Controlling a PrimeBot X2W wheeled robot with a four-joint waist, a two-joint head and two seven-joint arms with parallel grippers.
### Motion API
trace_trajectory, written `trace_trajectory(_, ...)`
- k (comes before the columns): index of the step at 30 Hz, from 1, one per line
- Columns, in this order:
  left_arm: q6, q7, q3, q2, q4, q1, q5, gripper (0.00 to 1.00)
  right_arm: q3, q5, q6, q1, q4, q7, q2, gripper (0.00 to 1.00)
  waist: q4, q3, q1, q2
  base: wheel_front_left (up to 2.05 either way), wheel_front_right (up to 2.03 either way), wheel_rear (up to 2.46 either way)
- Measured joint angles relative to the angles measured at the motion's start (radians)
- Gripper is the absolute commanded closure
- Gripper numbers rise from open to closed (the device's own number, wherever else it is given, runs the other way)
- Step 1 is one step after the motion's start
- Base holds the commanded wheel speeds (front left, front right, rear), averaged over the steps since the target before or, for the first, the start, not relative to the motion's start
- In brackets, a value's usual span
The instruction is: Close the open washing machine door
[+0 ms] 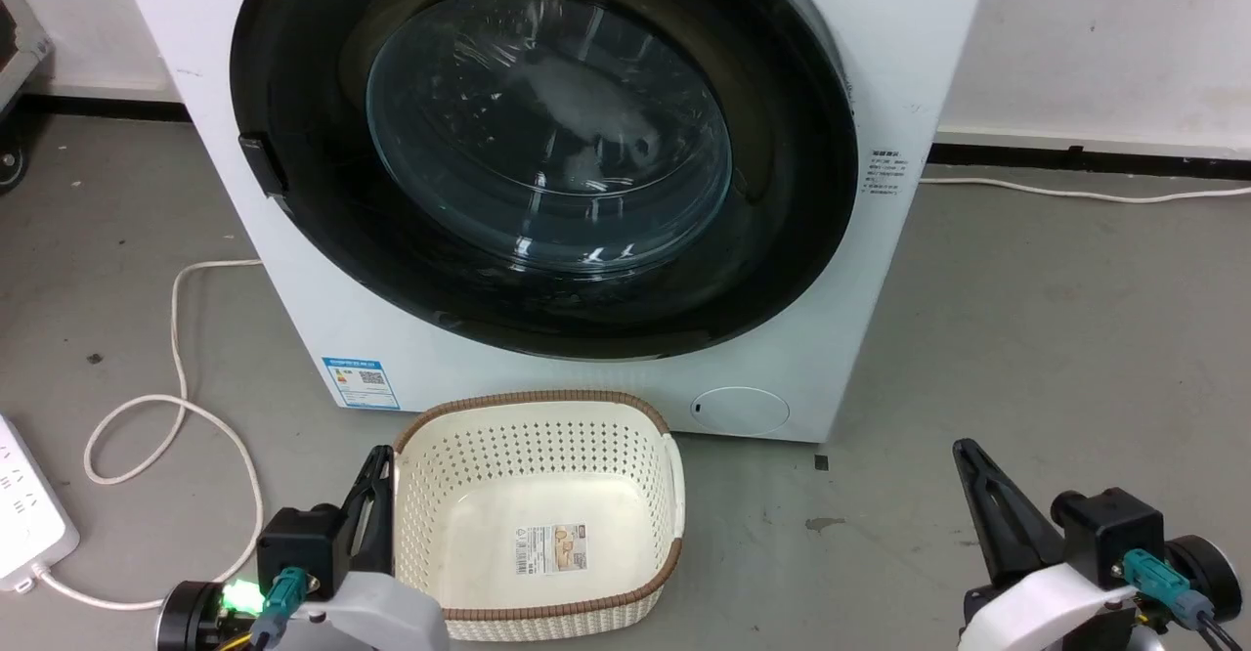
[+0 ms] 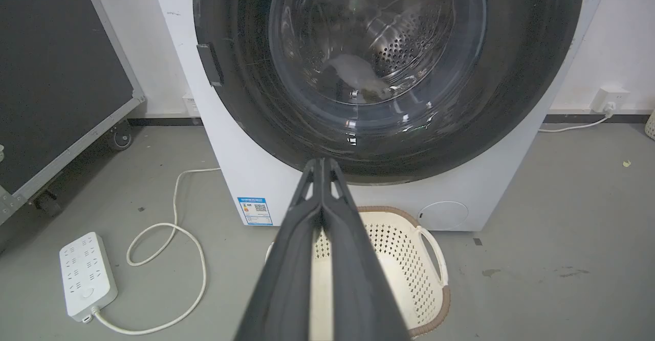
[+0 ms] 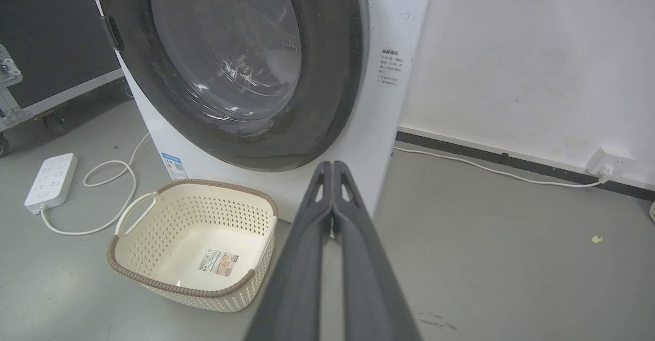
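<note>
The white washing machine [image 1: 880, 55] stands ahead on the grey floor. Its round glossy black door [image 1: 782, 192], with the bulging glass window [image 1: 547, 133], lies flat against the machine's front, and no gap shows around its rim. A small black latch [image 1: 262, 164] sits on the door's left edge. My left gripper [image 1: 379, 455] is low at the left, shut and holding nothing, well short of the door. At the lower right, my right gripper [image 1: 963, 448] is likewise shut and holds nothing. In the wrist views the left fingertips [image 2: 322, 163] and right fingertips [image 3: 332, 165] are pressed together.
A cream perforated basket [image 1: 533, 399] with a brown rim stands on the floor just before the machine, beside my left gripper. A white power strip [image 1: 24, 514] and looped cable [image 1: 176, 338] lie at the left. A dark wheeled case [image 2: 51, 75] stands further left. Bare floor [image 1: 1056, 338] spreads to the right.
</note>
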Motion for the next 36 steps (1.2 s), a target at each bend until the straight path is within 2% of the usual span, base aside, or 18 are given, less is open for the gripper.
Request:
trace_trajectory(10,0.013,0.025,0.006,-0.001,-0.01,-0.004,0.008,1.0,0.006,-0.001,0.0,-0.001,-0.007,0.021,0.0,1.0,-0.004,0.001,0.0,0.0,0.0,0.0,0.0)
trace_trajectory(36,0.013,0.025,0.007,-0.002,-0.011,-0.004,0.008,1.0,0.007,-0.003,0.0,-0.002,-0.009,0.021,0.0,1.0,-0.004,0.001,0.0,0.0,0.0,0.0,0.0)
